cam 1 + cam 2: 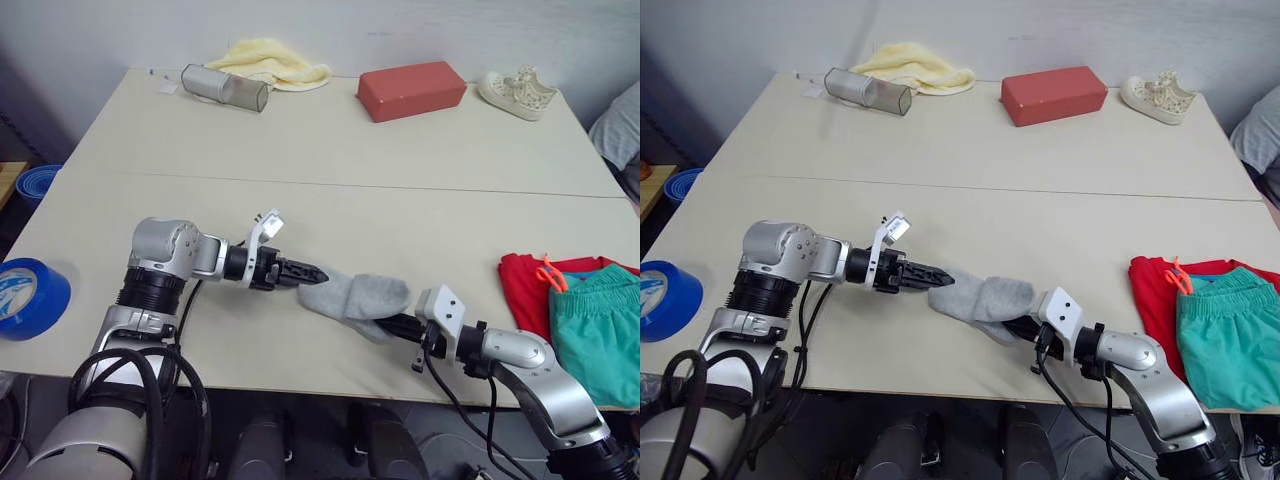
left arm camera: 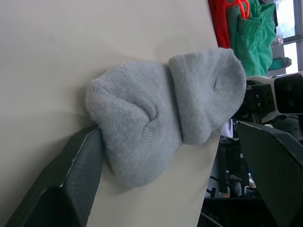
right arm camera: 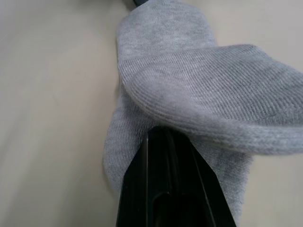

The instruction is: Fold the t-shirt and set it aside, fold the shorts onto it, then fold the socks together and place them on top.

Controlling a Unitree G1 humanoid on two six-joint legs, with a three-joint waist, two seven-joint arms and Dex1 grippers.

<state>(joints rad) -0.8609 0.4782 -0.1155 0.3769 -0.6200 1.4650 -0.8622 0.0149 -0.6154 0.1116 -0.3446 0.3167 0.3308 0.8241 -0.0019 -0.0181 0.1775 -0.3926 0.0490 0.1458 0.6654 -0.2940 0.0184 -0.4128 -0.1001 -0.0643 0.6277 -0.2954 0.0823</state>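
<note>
The grey socks (image 1: 355,297) lie bunched and folded over near the front middle of the table. My left gripper (image 1: 312,272) is at their left end, open; in the left wrist view one finger (image 2: 80,175) touches the knit and the other stands well apart. From the right, my right gripper (image 3: 163,142) reaches under the fold, its fingers shut on the socks. At the table's right edge lies the red t-shirt (image 1: 522,290). The teal shorts (image 1: 600,330) with an orange drawstring (image 1: 551,273) lie on top of it.
Along the far edge sit a pale yellow cloth (image 1: 272,62), a lying cylinder (image 1: 225,88), a red-brown block (image 1: 412,90) and a white sneaker (image 1: 517,93). A blue tape roll (image 1: 30,295) sits at the left edge.
</note>
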